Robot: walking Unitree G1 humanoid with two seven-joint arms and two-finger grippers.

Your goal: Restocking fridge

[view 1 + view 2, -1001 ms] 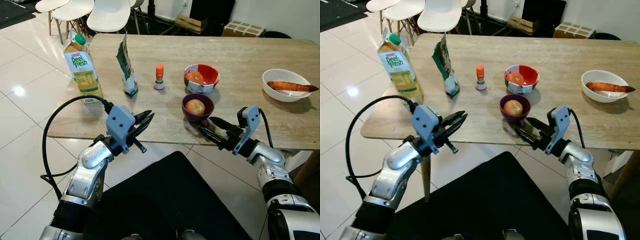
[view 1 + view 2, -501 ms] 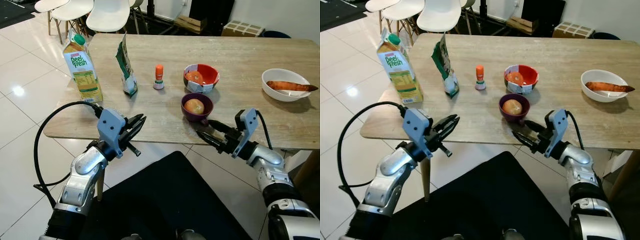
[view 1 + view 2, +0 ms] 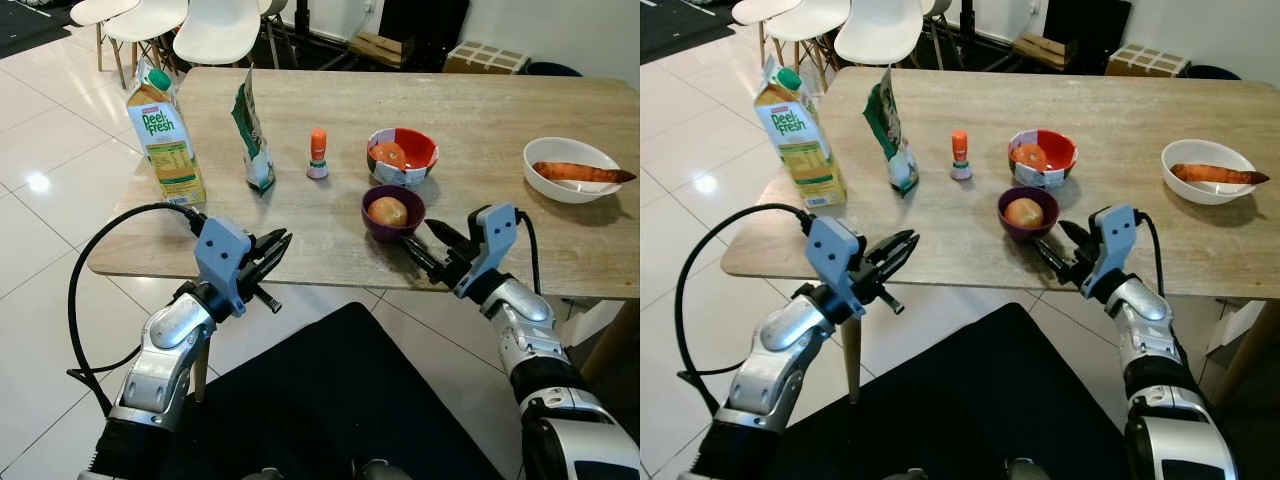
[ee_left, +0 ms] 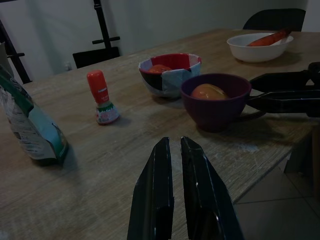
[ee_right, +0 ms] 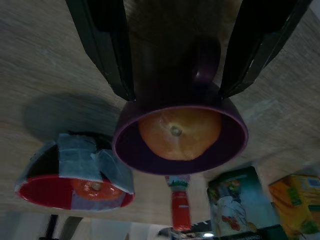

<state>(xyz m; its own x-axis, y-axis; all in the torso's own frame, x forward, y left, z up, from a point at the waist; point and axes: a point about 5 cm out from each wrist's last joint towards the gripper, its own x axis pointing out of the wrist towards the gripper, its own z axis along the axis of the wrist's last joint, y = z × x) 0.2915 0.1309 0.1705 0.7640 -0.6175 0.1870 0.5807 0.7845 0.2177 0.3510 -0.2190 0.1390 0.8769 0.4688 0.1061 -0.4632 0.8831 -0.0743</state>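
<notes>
A purple bowl (image 3: 393, 212) holding an orange fruit (image 5: 179, 133) stands near the front edge of the wooden table (image 3: 480, 110). My right gripper (image 3: 420, 240) is open at the bowl's near side, and in the right wrist view its fingers (image 5: 107, 47) flank the bowl's handle (image 5: 205, 62) without touching it. My left gripper (image 3: 275, 243) hovers at the front edge, left of the bowl, nearly shut with nothing in it. Further back stand a juice carton (image 3: 165, 135), a green bag (image 3: 253, 135), a small orange-capped bottle (image 3: 318, 153) and a red bowl (image 3: 402, 155).
A white bowl (image 3: 567, 170) with a sweet potato sits at the table's right. White chairs (image 3: 215, 30) and cardboard boxes (image 3: 485, 57) stand behind the table. A black mat (image 3: 330, 400) lies on the tiled floor below my arms.
My right gripper has shifted only slightly at the purple bowl, and its fingers straddle the handle. My left gripper drew back and lowered slightly a second ago, then held still.
</notes>
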